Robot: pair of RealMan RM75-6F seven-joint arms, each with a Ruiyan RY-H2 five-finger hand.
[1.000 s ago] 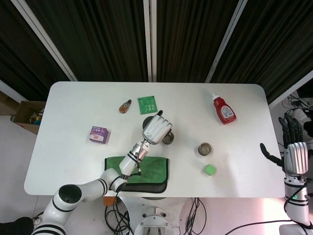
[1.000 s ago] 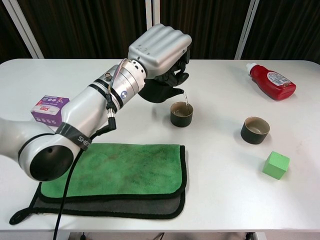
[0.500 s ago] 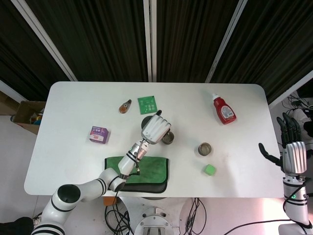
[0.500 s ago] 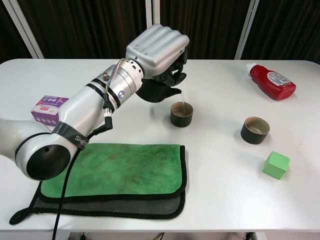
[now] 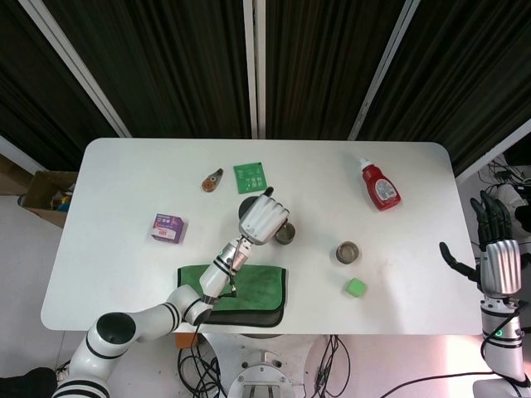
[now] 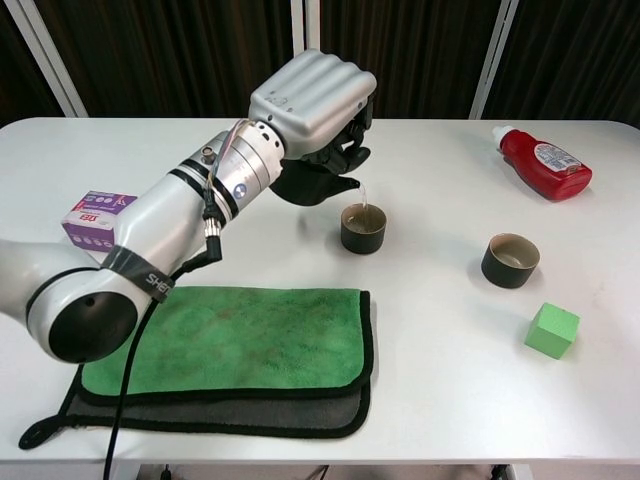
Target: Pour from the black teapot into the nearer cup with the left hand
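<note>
Purple box: resting at the left side of the white table, well apart from the other items.

Green cloth: lying flat at the near edge, stacked on a dark grey cloth whose border shows around it.

Left hand: raised over the table centre, fingers curled closed around the black teapot. The teapot is held tilted, spout toward the robot's right and directly above the nearer cup. A thin stream of liquid runs from the spout into that cup. The cup stands upright, just beyond the far right corner of the green cloth.

In the head view, a small brown object and a green card lie beyond the left hand.

Second cup: upright, to the right of the nearer cup and apart from it. Green cube: near that cup, toward the near edge.

Red bottle: lying on its side at the far right.

Right hand: beyond the table's right edge, fingers extended and spread, holding nothing.
</note>
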